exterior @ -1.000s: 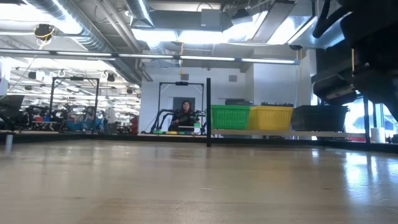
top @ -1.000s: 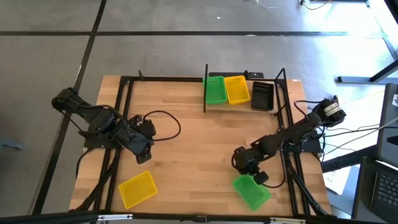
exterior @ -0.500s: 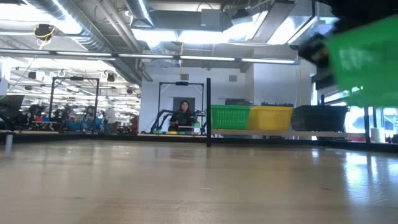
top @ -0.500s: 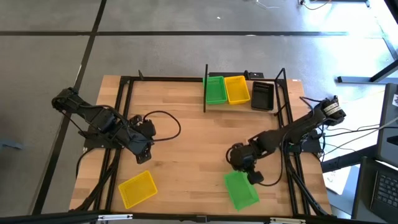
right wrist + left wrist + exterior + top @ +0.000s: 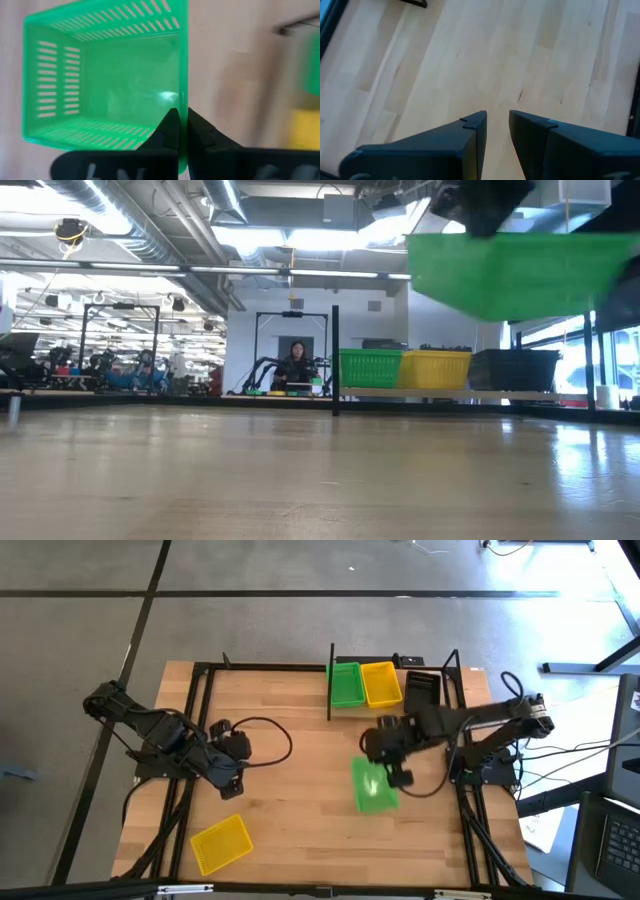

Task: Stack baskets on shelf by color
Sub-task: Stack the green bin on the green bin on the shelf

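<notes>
A grey floor surrounds the wooden tabletop (image 5: 300, 790); from above, a green basket (image 5: 374, 785) has been carried from the 5 o'clock corner toward the shelf (image 5: 452, 690) at 1 o'clock, so stacking is judged close. At table level it is seen raised. The right gripper (image 5: 179, 131) is pinched onto its rim; the left gripper (image 5: 496, 131) is slightly parted, empty.

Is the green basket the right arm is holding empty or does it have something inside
Empty. The right wrist view looks into the green basket and shows only its bare mesh floor and walls, the right gripper pinching its rim.
</notes>
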`<state>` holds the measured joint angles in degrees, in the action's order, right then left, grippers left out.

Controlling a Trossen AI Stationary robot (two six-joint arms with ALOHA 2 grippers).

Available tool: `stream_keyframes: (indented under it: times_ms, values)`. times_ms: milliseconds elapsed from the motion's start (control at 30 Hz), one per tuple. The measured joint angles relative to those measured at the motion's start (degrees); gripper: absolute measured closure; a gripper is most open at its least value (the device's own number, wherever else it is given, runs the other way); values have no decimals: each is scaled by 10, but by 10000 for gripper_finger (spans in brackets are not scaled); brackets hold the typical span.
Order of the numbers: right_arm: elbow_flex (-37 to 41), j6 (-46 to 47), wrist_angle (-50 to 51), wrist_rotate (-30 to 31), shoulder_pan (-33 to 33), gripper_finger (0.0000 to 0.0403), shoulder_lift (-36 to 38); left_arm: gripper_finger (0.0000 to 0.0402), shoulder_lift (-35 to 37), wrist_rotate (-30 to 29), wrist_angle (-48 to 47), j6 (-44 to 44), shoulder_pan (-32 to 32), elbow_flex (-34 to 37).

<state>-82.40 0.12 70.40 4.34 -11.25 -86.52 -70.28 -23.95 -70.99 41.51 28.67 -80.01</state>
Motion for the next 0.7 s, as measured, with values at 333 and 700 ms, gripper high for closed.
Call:
stream_keyframes:
  times_ms: [333,700]
  values:
    - [-70,-110,11,173,161,403,0,327,0,-123,44,-56,-5,0]
    - [-78,-361,-134,119,350,403,0,327,0,-158,146,-102,-102,0]
